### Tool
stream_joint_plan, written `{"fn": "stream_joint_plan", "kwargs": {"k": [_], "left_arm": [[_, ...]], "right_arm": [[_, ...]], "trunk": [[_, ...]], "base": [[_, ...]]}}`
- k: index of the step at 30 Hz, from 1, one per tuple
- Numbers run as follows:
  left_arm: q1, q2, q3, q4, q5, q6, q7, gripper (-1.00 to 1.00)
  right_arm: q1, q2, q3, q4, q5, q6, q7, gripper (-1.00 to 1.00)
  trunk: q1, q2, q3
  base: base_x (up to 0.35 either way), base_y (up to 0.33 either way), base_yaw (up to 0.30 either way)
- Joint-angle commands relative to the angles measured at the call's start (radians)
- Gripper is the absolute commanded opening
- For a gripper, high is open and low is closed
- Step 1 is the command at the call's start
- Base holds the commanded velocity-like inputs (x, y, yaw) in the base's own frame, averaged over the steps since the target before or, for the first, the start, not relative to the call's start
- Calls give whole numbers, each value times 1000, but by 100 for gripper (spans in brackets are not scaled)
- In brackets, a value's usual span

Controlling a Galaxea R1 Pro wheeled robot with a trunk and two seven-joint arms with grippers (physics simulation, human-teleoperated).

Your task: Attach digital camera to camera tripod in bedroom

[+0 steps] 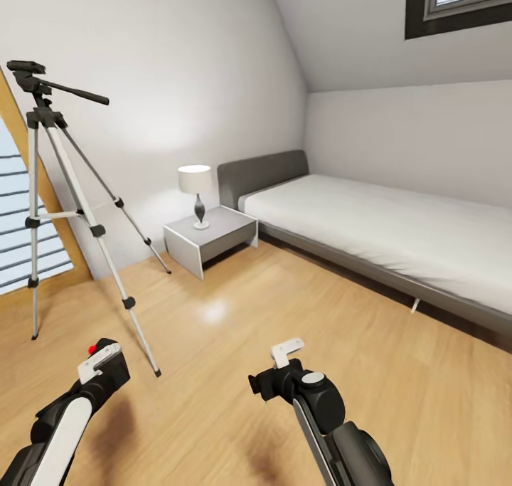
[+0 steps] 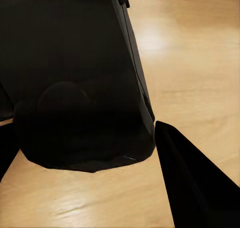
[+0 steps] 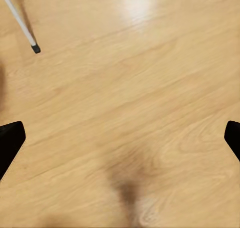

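Note:
The camera tripod stands on the wooden floor at the left of the head view, silver legs spread, black head and pan handle on top. My left gripper is low at the front left, shut on the digital camera. The camera's black body bulks large between the fingers in the left wrist view, and its red button peeks out in the head view. My right gripper hangs open over bare floor and holds nothing. One tripod foot shows in the right wrist view.
A grey-framed bed runs along the right wall. A grey bedside table with a lamp stands between the bed and the tripod. A slatted window is at far left. Open wooden floor lies ahead.

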Motion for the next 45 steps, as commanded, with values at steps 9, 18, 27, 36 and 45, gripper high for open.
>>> {"fn": "stream_joint_plan", "kwargs": {"k": [9, 18, 27, 36, 45], "left_arm": [[-1, 0, 9, 0, 5, 2, 8, -100], [0, -3, 67, 0, 4, 8, 16, -100], [1, 0, 72, -2, 8, 18, 13, -100], [9, 0, 88, -39, 9, 40, 11, -100], [75, 94, 97, -128, 10, 188, -228, -100]], "right_arm": [[-1, 0, 1, -1, 6, 4, 5, 100], [-1, -1, 1, -1, 6, 5, 8, 100], [-1, 0, 3, -1, 6, 5, 8, 100], [-1, -2, 16, -1, 6, 5, 8, 100], [0, -3, 35, -1, 6, 4, 8, 100]], "trunk": [[0, 0, -1], [-15, 28, 11], [-49, 91, 39], [-84, 154, 68], [-118, 217, 96]], "base": [[222, 260, 0], [56, 128, 0], [4, 10, 0], [1, 1, 0], [0, 0, 0]]}}
